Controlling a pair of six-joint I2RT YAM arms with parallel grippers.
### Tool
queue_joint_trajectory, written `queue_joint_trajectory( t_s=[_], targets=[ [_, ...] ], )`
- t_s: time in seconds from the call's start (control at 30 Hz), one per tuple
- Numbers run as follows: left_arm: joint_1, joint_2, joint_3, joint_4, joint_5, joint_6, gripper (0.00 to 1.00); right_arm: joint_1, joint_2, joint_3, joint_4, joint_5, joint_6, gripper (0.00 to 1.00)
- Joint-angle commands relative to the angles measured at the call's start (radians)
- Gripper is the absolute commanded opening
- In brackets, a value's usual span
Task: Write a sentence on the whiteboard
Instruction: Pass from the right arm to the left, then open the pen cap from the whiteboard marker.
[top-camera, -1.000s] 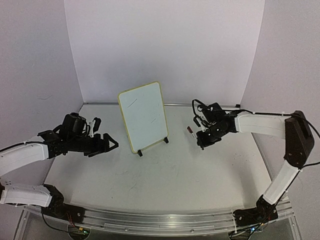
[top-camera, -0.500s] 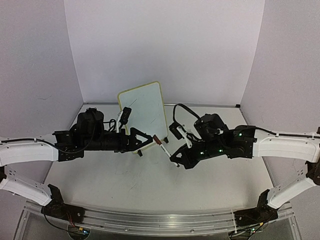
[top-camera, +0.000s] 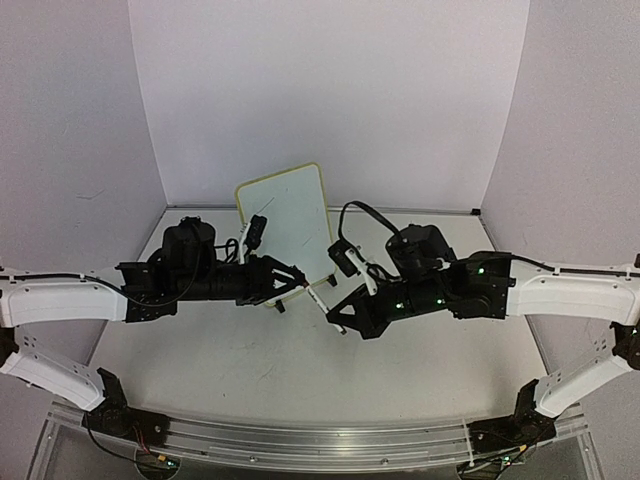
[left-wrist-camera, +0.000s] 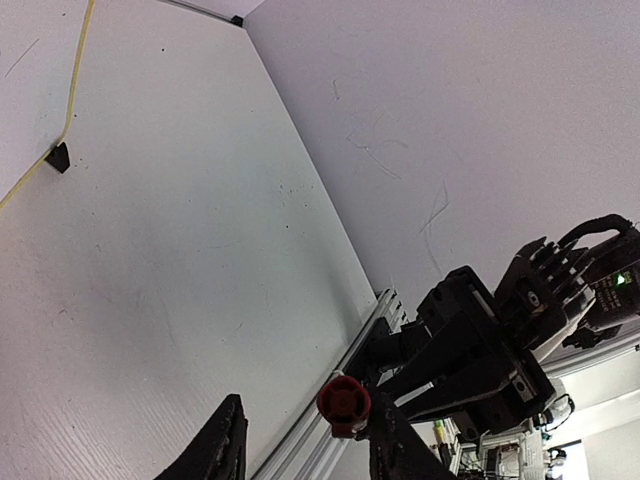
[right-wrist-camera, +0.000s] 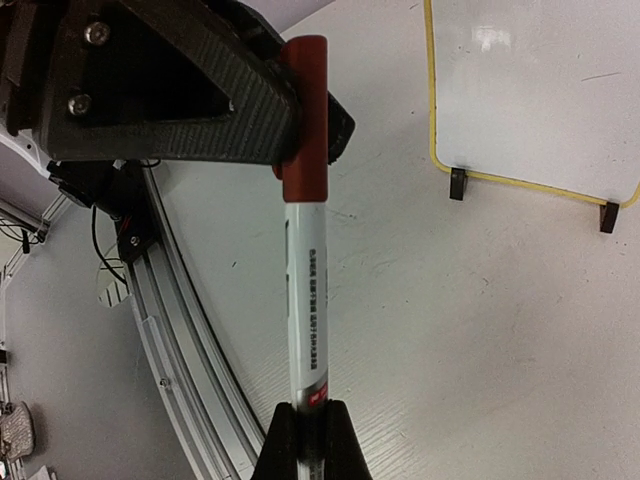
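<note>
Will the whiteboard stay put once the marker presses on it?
Possibly not: the whiteboard stands leaning on small black feet, so a firm push may slide it or tip it back. It looks thin, so probably light, yet stiff.

We saw the left gripper at the bottom edge, its two black fingertips standing apart. The red cap of a pen, seen end-on, sat between them, against the fingertip on the picture's right and clear of the other. Just behind the cap was the right gripper, black and ribbed. Beyond lay the white table and its metal rail. At the upper left was a corner of the whiteboard, with its yellow frame and one black foot.
</note>
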Motion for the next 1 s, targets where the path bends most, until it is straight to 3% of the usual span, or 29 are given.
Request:
queue_joint_trajectory(
  t_s=[0.0,0.23,0.47,0.53,0.57,0.6,0.7,0.77,0.87,0.97],
  targets=[
    [-0.001,0.017,0.048,0.025,0.015,-0.009,0.37,0.011,-0.009,0.050,0.016,-0.031,-0.025,0.00],
    [0.000,0.028,0.051,0.034,0.014,-0.020,0.31,0.016,0.004,0.072,-0.030,-0.021,-0.051,0.00],
    [0.001,0.026,0.041,0.044,0.015,-0.046,0.00,0.017,0.001,0.066,-0.038,0.000,-0.062,0.00],
    [0.000,0.018,0.031,0.057,0.014,-0.058,0.00,0.017,-0.010,0.055,-0.030,0.043,-0.048,0.00],
    [0.000,0.012,0.025,0.069,0.011,-0.066,0.00,0.017,-0.018,0.050,-0.023,0.072,-0.032,0.04],
    [0.000,0.006,0.019,0.085,0.004,-0.075,0.00,0.018,-0.027,0.043,-0.011,0.104,-0.012,0.16],
    [0.001,-0.018,-0.001,0.146,-0.031,-0.100,0.00,0.016,-0.075,-0.003,0.095,0.162,0.061,0.63],
    [0.000,-0.031,-0.014,0.211,-0.052,-0.117,0.00,0.017,-0.113,-0.053,0.198,0.195,0.121,0.78],
    [0.000,-0.052,-0.050,0.364,-0.093,-0.157,0.00,0.017,-0.167,-0.137,0.426,0.242,0.227,0.89],
    [0.001,-0.055,-0.081,0.519,-0.109,-0.179,0.00,0.017,-0.179,-0.203,0.622,0.256,0.312,0.91]
  ],
)
